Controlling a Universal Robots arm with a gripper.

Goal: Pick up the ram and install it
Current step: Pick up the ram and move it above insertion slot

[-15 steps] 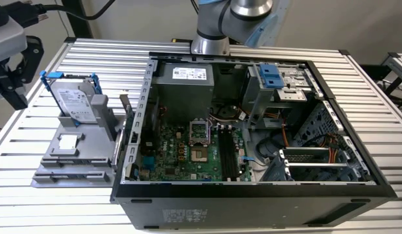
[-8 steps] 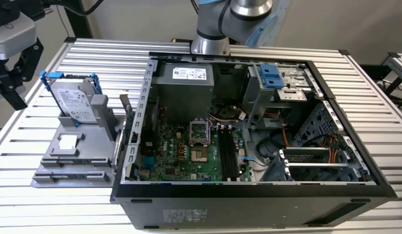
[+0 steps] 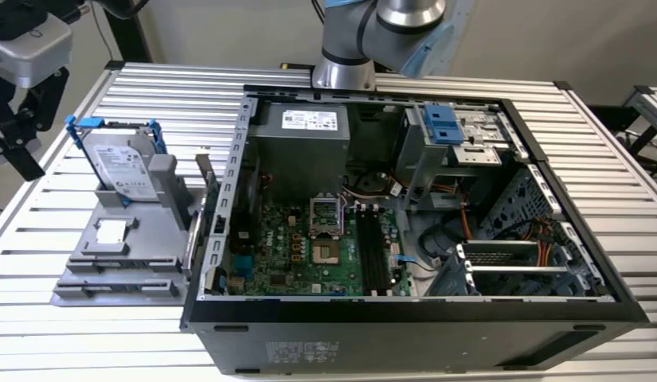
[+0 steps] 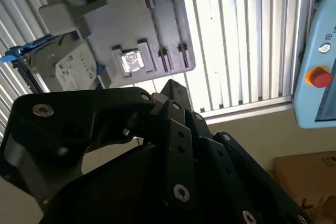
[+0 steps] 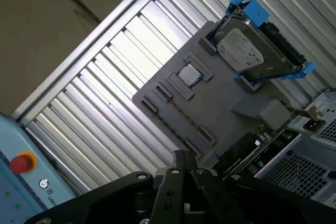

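The ram is in view. My gripper (image 3: 20, 131) hangs at the exterior view's far left, beyond the table's edge and apart from the grey parts fixture (image 3: 115, 267). In both wrist views its black fingers meet at the tips, shut, with nothing between them (image 5: 181, 157) (image 4: 170, 85). The fixture (image 5: 220, 108) (image 4: 121, 19) lies below the tips. The open computer case (image 3: 413, 306) stands mid-table. Its long black motherboard slots (image 3: 373, 255) lie beside the processor socket.
A silver hard drive in a blue frame (image 3: 127, 167) (image 5: 241, 51) (image 4: 68, 69) stands on the fixture, with a small square chip (image 3: 112, 231) (image 5: 189, 74) nearby. A circuit card (image 3: 206, 179) stands between fixture and case. A blue pendant with a red button (image 5: 21, 162) (image 4: 319, 77) sits at the table's edge.
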